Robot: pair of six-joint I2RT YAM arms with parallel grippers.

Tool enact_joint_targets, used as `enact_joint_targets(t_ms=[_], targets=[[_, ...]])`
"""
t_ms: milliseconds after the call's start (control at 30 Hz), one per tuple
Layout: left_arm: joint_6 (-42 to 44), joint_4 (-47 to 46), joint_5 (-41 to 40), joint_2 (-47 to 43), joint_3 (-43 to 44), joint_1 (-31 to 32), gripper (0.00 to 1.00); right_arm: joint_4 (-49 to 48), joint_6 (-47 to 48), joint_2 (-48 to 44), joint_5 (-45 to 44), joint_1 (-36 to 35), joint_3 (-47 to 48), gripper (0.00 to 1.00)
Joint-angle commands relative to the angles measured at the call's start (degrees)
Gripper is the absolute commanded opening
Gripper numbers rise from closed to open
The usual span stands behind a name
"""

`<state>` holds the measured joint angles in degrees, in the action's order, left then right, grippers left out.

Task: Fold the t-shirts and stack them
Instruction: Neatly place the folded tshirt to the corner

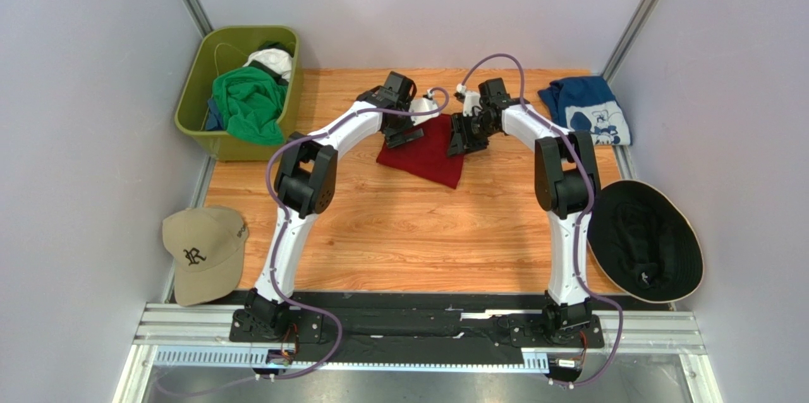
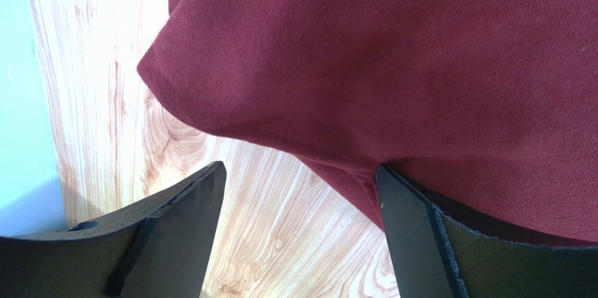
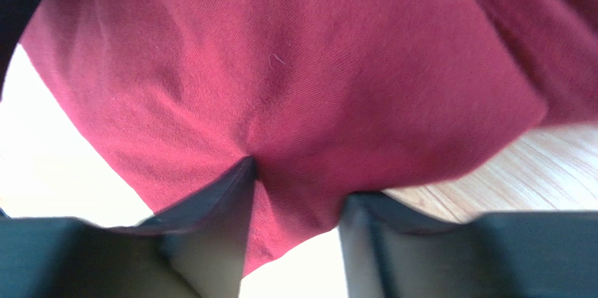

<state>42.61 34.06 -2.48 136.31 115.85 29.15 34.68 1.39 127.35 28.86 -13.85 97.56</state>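
Observation:
The dark red t-shirt (image 1: 424,153) lies folded at the back middle of the table. My left gripper (image 1: 403,134) is at its left edge, open. In the left wrist view the right finger presses into the red cloth (image 2: 393,67), and bare wood shows between the jaws of the left gripper (image 2: 302,179). My right gripper (image 1: 466,141) is at the shirt's right edge. In its wrist view a fold of red cloth (image 3: 281,67) sits between the part-closed jaws of the right gripper (image 3: 298,182), which still stand apart. The navy-blue t-shirt (image 1: 586,109) lies folded at the back right. The green t-shirt (image 1: 249,105) is in the bin.
An olive bin (image 1: 190,111) with crumpled clothes stands at the back left corner. A tan cap (image 1: 201,251) lies off the table's left edge. A black wide-brimmed hat (image 1: 646,237) lies at the right edge. Grey walls close in the sides and back.

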Motion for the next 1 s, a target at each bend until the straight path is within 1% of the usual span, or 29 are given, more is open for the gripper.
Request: enact_joint_targets(t_ms=[0,33,67,133,167,267,500,700,833,933,967], targets=[[0.19,5.49,1.51,-1.22,-1.95,0.39,0.88,2.94,-0.07,2.81,-0.03,-1.27,2.37,0.37],[0.19,5.40,1.51,-1.22,-2.03,0.39,0.88,3.29,0.02,2.90,-0.03,-1.36,2.46,0.33],[0.28,5.40,1.34,-1.22,-2.12,0.39,0.88,3.38,0.02,2.90,-0.03,-1.36,2.46,0.24],[0.28,5.31,1.34,-1.40,-2.30,0.39,0.87,3.47,0.02,2.90,-0.47,-1.36,2.46,0.14],[0.28,5.22,1.34,-1.49,-2.47,0.39,0.87,3.64,0.11,2.82,-0.56,-1.36,2.46,0.07],[0.11,5.22,1.16,-1.66,-2.39,0.39,0.87,3.99,0.63,2.20,-1.17,-1.36,2.37,0.00],[-1.48,2.85,1.51,-5.43,-1.51,-0.40,0.86,6.80,2.21,-1.31,-5.47,-0.31,2.46,0.00],[-2.62,1.62,1.60,-10.01,0.08,-2.34,0.86,12.77,4.50,-3.07,-11.36,2.94,6.93,0.00],[-2.44,1.53,1.16,-12.47,-0.10,-3.66,0.86,15.59,6.78,-2.72,-14.71,6.54,11.68,0.00],[-2.44,1.62,1.16,-13.70,-0.89,-4.36,0.86,18.23,8.10,-0.88,-16.73,9.26,17.30,0.00],[-2.18,1.71,0.90,-14.05,-1.24,-4.45,0.86,19.10,8.37,-0.18,-17.08,10.06,20.79,0.00]])
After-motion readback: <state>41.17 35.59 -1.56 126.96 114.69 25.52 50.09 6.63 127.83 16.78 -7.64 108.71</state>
